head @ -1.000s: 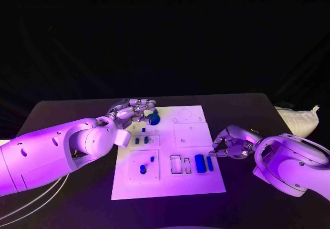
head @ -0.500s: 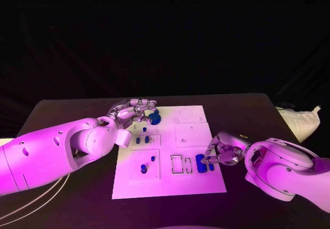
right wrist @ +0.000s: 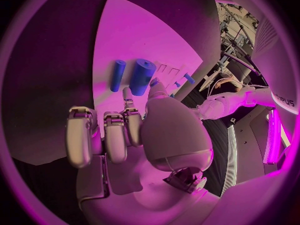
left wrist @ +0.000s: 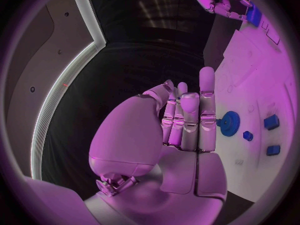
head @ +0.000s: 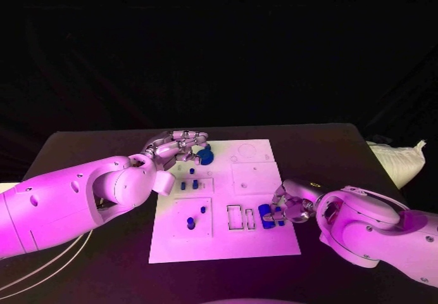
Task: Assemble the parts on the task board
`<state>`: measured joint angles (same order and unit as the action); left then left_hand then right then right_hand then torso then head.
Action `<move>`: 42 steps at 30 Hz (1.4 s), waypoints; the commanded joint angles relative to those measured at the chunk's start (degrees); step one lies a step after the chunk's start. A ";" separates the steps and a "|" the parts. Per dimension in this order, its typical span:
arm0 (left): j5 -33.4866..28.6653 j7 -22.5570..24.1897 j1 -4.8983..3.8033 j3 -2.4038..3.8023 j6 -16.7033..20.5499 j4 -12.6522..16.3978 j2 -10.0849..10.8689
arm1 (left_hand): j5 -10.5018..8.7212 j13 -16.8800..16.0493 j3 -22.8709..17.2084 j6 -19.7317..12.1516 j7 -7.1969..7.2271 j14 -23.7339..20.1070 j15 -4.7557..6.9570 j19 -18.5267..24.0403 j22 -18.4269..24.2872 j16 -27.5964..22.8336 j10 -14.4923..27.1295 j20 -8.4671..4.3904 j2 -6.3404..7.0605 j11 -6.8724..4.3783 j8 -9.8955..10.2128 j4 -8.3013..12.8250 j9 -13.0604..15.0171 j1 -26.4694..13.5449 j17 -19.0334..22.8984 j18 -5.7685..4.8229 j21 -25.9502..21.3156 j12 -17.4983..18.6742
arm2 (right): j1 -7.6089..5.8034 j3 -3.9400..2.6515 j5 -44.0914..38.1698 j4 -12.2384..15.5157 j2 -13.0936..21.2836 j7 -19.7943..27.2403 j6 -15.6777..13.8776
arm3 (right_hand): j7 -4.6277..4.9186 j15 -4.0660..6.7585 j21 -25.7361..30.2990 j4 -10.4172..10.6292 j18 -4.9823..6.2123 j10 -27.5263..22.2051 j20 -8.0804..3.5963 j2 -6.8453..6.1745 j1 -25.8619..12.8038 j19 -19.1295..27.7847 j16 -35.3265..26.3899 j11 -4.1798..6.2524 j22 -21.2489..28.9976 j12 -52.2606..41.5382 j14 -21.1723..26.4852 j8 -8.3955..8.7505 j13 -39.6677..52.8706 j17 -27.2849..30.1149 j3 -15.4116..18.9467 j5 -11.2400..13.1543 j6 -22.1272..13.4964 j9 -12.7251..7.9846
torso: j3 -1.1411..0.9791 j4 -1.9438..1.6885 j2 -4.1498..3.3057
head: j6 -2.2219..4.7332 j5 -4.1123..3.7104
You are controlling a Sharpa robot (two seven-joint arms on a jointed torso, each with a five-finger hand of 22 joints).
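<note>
White, the task board [head: 256, 244] lies mid-table on the black table [head: 91, 145]. In the head view the left hand [head: 175, 147] hovers over the board's far left corner, fingers beside a round blue gear [head: 204, 156] that lies on the board. The right hand [head: 285, 204] sits at the board's right edge, partly hiding the thick blue cylinder [head: 266, 216] and the thin blue peg [head: 278, 217] beside it, so contact is unclear. Small blue parts [head: 189, 185] stand left of centre, near two empty rectangular slots [head: 240, 218]. A pale bag [head: 399, 158] rests off the table's right side against dark drapery.

From the left wrist, the fingers [left wrist: 190, 117] stand together, nearly straight, with the gear [left wrist: 230, 123] just beside them on the board.

From the right wrist, curled fingers [right wrist: 106, 135] hold nothing visible; the cylinder [right wrist: 142, 76] and peg [right wrist: 117, 75] lie just beyond a fingertip.
</note>
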<state>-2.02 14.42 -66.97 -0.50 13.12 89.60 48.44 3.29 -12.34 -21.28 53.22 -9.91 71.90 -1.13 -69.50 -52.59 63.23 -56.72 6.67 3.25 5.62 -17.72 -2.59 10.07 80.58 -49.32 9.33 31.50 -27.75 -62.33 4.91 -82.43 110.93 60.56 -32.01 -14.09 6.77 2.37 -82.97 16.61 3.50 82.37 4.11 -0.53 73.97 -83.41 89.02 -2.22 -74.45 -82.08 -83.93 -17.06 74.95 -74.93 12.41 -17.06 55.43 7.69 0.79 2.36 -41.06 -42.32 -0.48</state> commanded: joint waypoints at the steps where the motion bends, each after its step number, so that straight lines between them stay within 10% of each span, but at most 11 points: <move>1: 0.17 0.53 0.04 0.04 -1.26 0.06 -0.01 | 0.19 -0.08 0.31 -0.42 -0.03 -0.35 0.02 0.36 0.06 -0.26 0.42 0.15 0.06 0.01 -0.38 0.08 0.05 -0.63 0.05 1.05 -0.15 -0.24 | 0.21 0.01 -2.31 -0.38 -0.40 -1.26 3.66 | -0.09 -0.38 -0.35 -0.07 -0.34 0.04 -0.14 0.40 -0.29 -0.27 0.20 0.10 -0.05 0.18 -5.77 -0.26 4.02 -13.80 0.45 0.44 0.05 0.07 | 0.05 0.01 0.02 | -0.15 -0.05; 12: 0.17 0.36 0.04 0.04 -1.50 0.11 0.14 | 0.19 -0.09 0.35 -0.52 -0.06 -0.46 0.00 0.47 0.22 -0.31 0.52 0.18 -0.03 0.04 -0.46 0.00 0.07 -0.69 0.16 1.08 -0.42 -0.31 | 1.83 0.01 -3.00 -1.75 -2.54 -1.30 3.13 | -0.34 -0.21 -0.42 -0.55 -0.36 0.16 -0.25 1.72 0.97 -0.28 0.16 0.32 -0.20 0.15 -5.75 -0.75 4.30 -13.75 0.03 -0.28 0.57 0.47 | 0.00 -0.02 0.00 | -0.15 0.02; 30: 0.18 0.23 0.04 0.04 -1.62 0.10 0.19 | 0.19 -0.09 0.37 -0.55 -0.07 -0.49 -0.01 0.49 0.24 -0.32 0.55 0.19 -0.05 0.05 -0.48 -0.02 0.08 -0.72 0.18 1.08 -0.47 -0.33 | 2.03 -0.29 5.13 0.26 -1.15 1.65 -10.28 | -1.35 0.53 -0.76 -0.55 -0.48 0.94 -0.89 4.77 2.56 -0.59 0.22 1.22 -0.89 -0.15 -5.78 -2.20 5.30 -13.87 -0.52 -4.93 2.71 2.04 | -0.01 -0.03 0.03 | -0.07 0.05; 42: 0.18 0.32 0.05 0.04 -1.59 0.06 -0.12 | 0.19 -0.09 0.37 -0.55 -0.07 -0.49 -0.01 0.49 0.24 -0.32 0.55 0.19 -0.05 0.05 -0.48 -0.02 0.08 -0.72 0.18 1.08 -0.47 -0.33 | 0.90 -0.65 8.85 0.57 -3.22 2.59 -9.63 | -1.53 0.74 -0.95 -0.24 -0.56 1.36 -1.13 5.47 2.26 -0.80 0.30 1.45 -1.29 -0.43 -5.81 -2.25 5.82 -14.00 -0.42 -6.09 3.01 2.52 | 0.02 0.00 -0.02 | -0.05 0.28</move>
<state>-2.01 14.29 -66.94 -0.50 12.58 89.59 48.48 3.29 -12.37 -21.28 53.01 -10.11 71.90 -1.13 -69.30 -52.42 63.23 -56.51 6.87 3.25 5.83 -17.97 -2.59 10.10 80.58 -49.21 9.33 31.28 -27.75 -61.42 4.26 -75.74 111.51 57.54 -30.50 -23.82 5.40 2.79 -83.74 16.04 3.50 83.39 3.49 3.49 75.56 -84.02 89.02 -1.18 -74.94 -82.29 -83.93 -19.04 75.25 -74.91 12.10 -22.97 58.03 10.00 0.82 2.30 -41.05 -42.35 -0.27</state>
